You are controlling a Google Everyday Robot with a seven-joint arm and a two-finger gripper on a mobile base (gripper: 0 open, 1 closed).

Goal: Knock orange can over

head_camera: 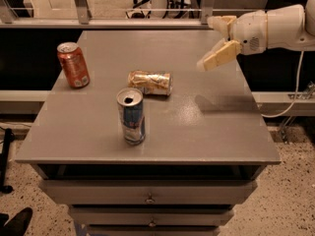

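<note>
The orange can (150,82), golden-amber with pale markings, lies on its side near the middle of the grey table (206,127), its silver top pointing right. My gripper (205,43) hangs in the air above the table's right part, to the right of the can and well apart from it. Its two cream fingers (217,57) are spread and hold nothing. The white arm (275,26) comes in from the right edge.
A red-orange can with white print (73,64) stands upright at the table's left. A taller blue-and-silver can (131,116) stands upright in front of the lying can. Drawers (147,198) sit under the tabletop. A rail (123,18) runs behind the table.
</note>
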